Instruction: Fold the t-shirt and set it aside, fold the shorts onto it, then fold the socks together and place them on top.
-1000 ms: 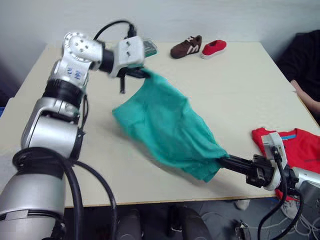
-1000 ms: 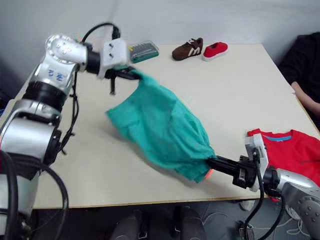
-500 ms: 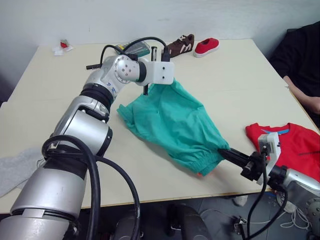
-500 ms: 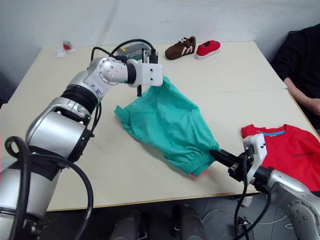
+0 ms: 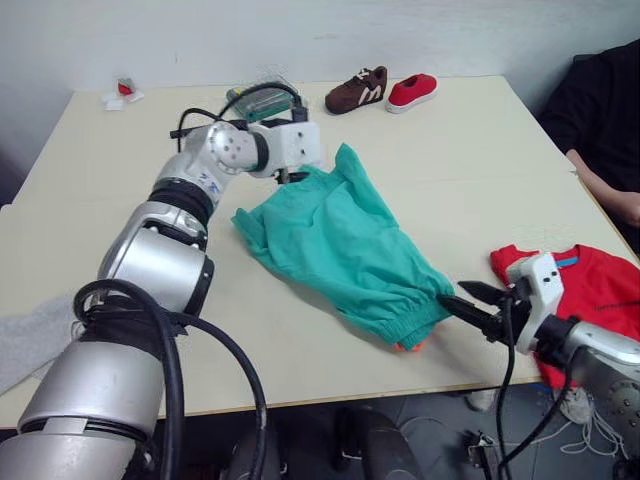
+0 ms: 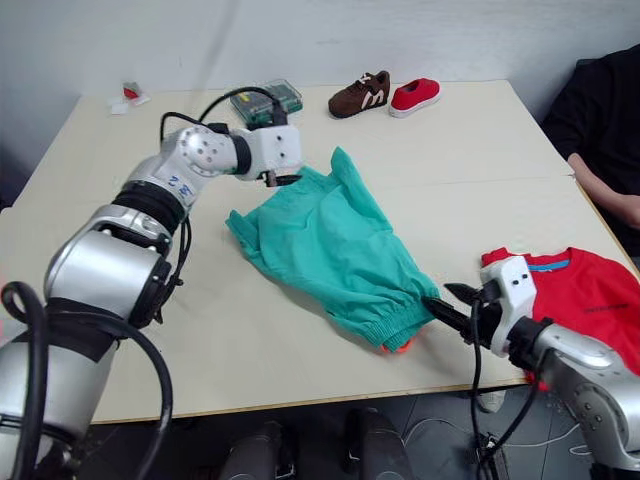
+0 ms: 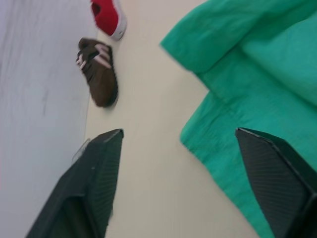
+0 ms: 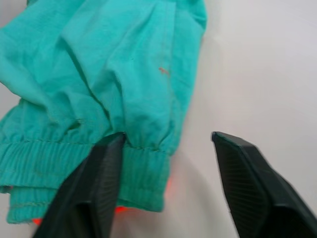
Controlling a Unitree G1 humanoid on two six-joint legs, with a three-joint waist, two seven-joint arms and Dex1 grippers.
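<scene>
Now the surface [image 5: 470,150] carries the shorts [image 5: 335,240], which lie spread flat in its middle instead of hanging stretched between both arms as they did a second ago. Both hands have let go: the left hand [image 7: 181,148] hovers wide open over the far hem, and the right hand [image 8: 166,148], less wide, sits just beside the elastic waistband. The t-shirt [image 5: 590,290] rests at the near right edge, apparently already set aside. By my reading, the shorts are laid out ready for folding, and fresh grips come next.
</scene>
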